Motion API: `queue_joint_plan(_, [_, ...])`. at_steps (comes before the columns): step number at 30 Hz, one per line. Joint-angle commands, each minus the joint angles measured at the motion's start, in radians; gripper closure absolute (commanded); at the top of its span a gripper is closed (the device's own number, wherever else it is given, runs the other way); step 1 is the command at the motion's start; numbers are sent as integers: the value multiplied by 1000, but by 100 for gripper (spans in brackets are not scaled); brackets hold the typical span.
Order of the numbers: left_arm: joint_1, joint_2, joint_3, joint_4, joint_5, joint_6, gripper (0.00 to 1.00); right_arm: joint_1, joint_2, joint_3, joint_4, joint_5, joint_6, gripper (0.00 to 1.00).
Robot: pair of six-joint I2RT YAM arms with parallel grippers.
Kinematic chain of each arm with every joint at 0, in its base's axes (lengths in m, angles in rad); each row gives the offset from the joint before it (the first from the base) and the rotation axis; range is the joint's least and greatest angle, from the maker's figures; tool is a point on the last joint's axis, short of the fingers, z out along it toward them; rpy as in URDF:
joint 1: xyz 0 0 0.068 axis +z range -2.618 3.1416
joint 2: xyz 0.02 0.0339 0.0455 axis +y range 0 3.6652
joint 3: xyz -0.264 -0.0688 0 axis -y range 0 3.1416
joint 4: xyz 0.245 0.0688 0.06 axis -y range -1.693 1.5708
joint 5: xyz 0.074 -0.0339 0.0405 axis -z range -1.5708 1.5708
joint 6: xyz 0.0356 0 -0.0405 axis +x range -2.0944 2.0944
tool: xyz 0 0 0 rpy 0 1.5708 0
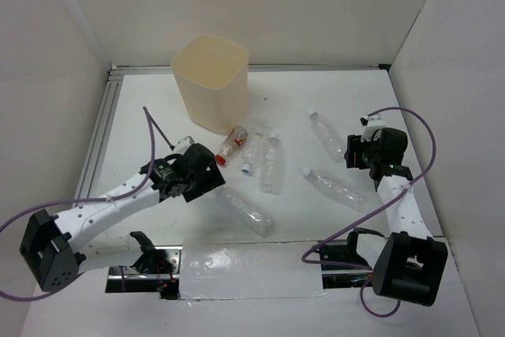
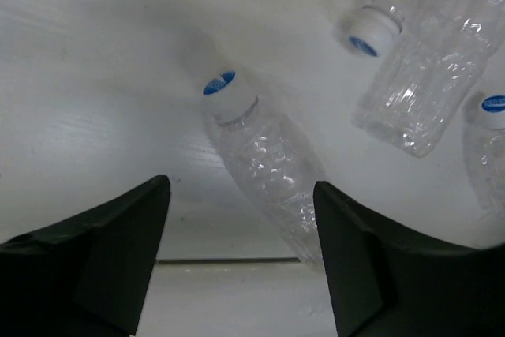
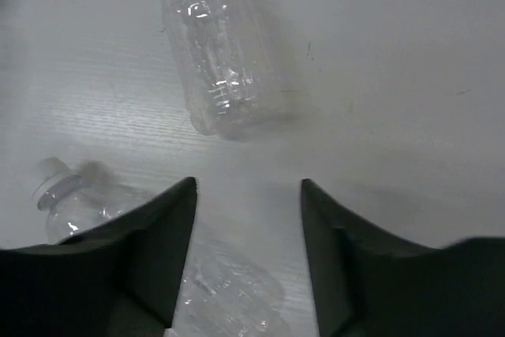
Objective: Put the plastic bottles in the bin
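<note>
Left end effector (image 2: pixel 241 195) wide over bottle (image 2: pixel 268 171), right end effector (image 3: pixel 248 187) parted, empty, bin (image 1: pixel 211 84) behind

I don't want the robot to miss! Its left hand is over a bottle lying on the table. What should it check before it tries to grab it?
1. Left gripper open: ok, the jaws stand apart and hold nothing.
2. Nearest bottle centred between the jaws: not ok, it lies slanted and runs close to one finger.
3. Neighbouring bottles clear of it: ok, a gap shows between them.
4. Bin upright with its top open: ok.
5. Right gripper out of the way: ok, it is open, empty and off at the right side.
6. Height of the left gripper over the table: cannot tell.
</note>
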Motion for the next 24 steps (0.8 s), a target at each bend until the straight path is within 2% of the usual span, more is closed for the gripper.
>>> queue_joint_plan(1, [-62, 81, 80, -141, -61, -269, 12, -6, 8, 50, -11, -69, -26, 32])
queue_joint_plan(2, [-76, 98, 80, -141, -45, -299, 9, -6, 8, 50, -11, -84, -17, 23])
queue_joint_plan(4, [-116, 150, 71, -129, -31, -372, 7, -6, 17, 50, -11, -99, -16, 18])
queue_joint_plan(8, [-151, 245, 82, -42, -42, -437, 0, -6, 17, 41, -11, -118, -16, 18])
queue_joint_plan(11, [-151, 345, 116, -32, -42, -460, 0, -6, 17, 41, -20, -127, -16, 18])
queue_joint_plan(16, [-171, 426, 125, 81, -61, -460, 0, -6, -2, 32, -20, -156, -38, 18])
queue_joint_plan(20, [-171, 498, 125, 81, -28, -449, 0, -6, -2, 46, -72, -237, -104, 16])
queue_joint_plan(21, [-171, 498, 114, 94, -15, -449, 2, -6, -2, 46, -91, -291, -130, 16])
queue_joint_plan(24, [-171, 509, 85, 115, -5, -440, 20, -6, 21, 81, -187, -406, -265, 17])
